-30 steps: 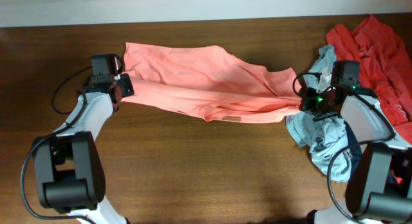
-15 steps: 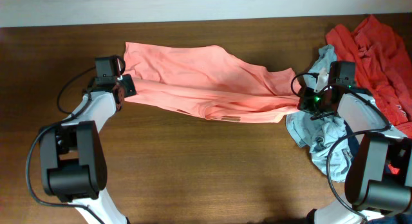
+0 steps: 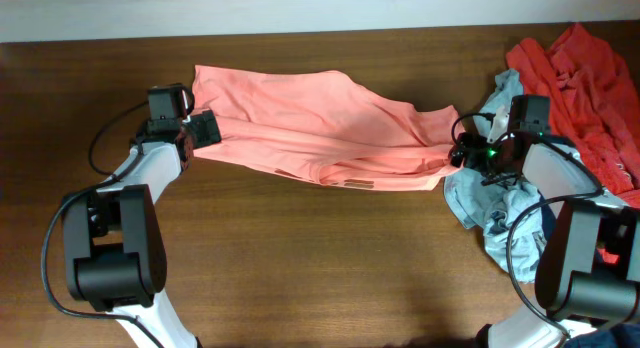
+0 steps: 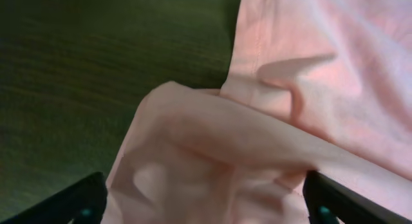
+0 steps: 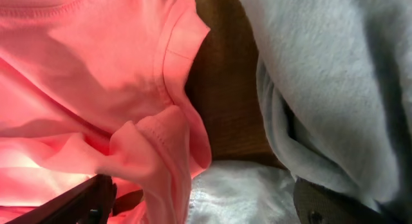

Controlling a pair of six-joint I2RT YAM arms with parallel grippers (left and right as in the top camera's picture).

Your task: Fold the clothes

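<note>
Only overhead shows the red garment.

deep red crumpled cloth garment: cropped by right edge | left claw, right claw: tips cropped at bottom

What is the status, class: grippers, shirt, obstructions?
Left gripper open, right gripper open. Pink shirt spread between them on table. Grey-blue garment crowds right end.
</note>
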